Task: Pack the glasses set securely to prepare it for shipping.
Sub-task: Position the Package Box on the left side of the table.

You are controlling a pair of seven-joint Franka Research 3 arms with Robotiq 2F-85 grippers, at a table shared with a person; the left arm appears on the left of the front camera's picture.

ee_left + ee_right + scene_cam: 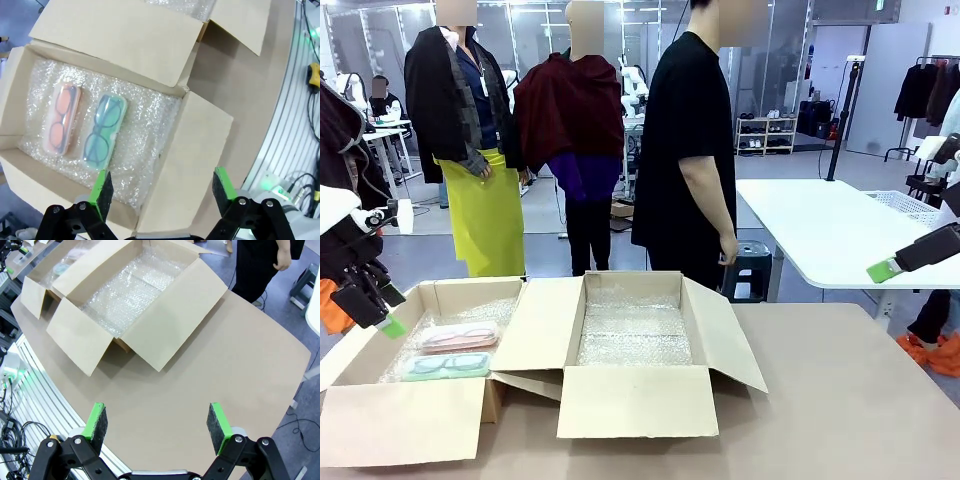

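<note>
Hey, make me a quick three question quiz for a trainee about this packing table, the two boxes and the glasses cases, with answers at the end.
1. True or false: the pink glasses case and the mint green glasses case lie side by side on bubble wrap in the same cardboard box.
2. Which box holds bubble wrap but no cases? A) the box on the robot's left B) the middle box C) neither
3. Fill in: the left gripper hangs over the box with the cases, its jaws ____.

Key: 1 true. 2 B. 3 open. The right gripper is open too, above bare table.
</note>
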